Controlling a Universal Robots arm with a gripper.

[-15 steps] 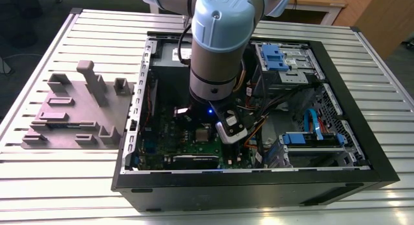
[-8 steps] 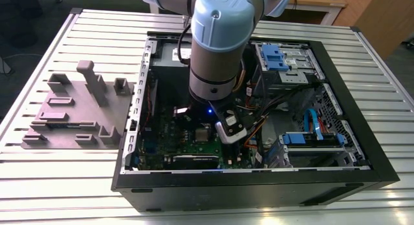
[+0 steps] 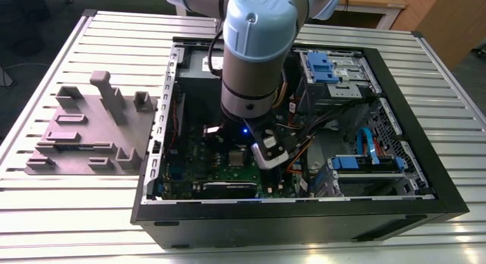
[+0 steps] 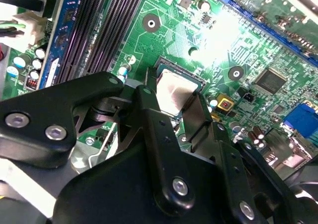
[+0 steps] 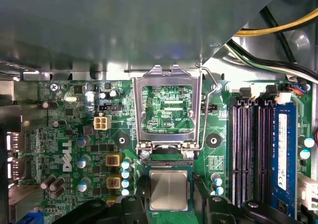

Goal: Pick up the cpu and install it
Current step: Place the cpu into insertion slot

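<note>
Silver-topped, the cpu [image 5: 169, 189] sits in or just over the open socket [image 5: 169, 163] of the green motherboard [image 5: 74, 129], below the raised load plate [image 5: 137, 114]. The gripper [image 4: 174, 107] straddles it closely on 2 sides; whether it clamps, I cannot tell. Any slight skew here could, I judge, bend socket pins or leave the chip tilted.
</note>
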